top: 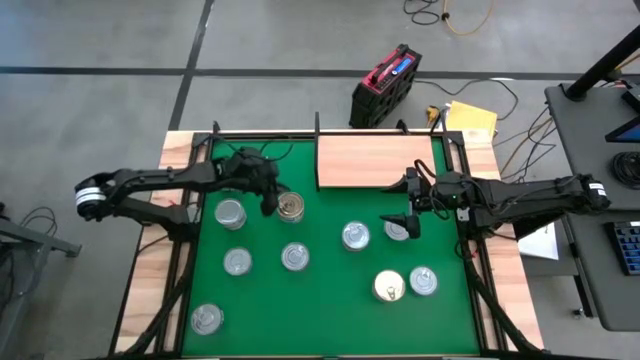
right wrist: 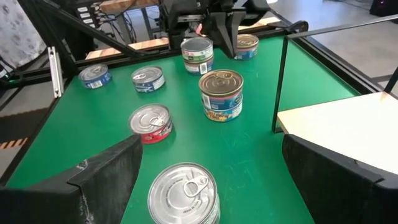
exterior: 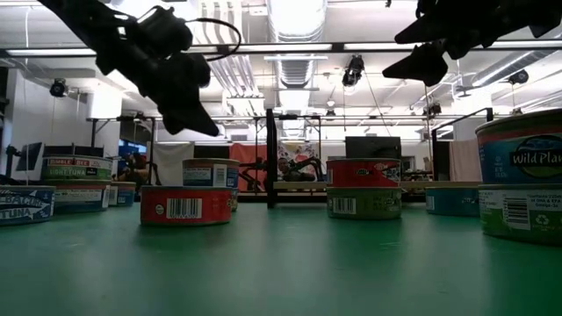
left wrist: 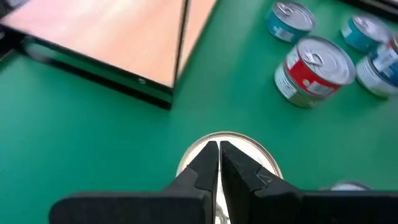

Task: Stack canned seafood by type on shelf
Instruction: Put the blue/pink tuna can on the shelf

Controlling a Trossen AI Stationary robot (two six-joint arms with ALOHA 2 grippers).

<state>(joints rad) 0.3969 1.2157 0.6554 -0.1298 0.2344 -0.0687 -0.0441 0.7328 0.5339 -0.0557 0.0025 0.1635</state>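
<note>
I count nine cans (top: 295, 257) from above on the green mat (top: 330, 320), none on the shelf (top: 375, 160). My left tool (left wrist: 217, 155) hangs pressed together above one can; my right tool (top: 410, 205) is spread wide, empty.

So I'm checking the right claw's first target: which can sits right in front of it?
The silver-lidded can between the open right claw's fingers; in the overhead view it lies below the shelf's left half. Other cans lie farther off.

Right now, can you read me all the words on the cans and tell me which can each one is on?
"Wild Pla": cut off at the picture's edge, on the blue can stacked at far right in the low view.
"TUNA": on the blue can at far left; the line above it is too blurred.
Red and green cans: labels too small to read.
Red barcode can: digits unreadable.
</note>
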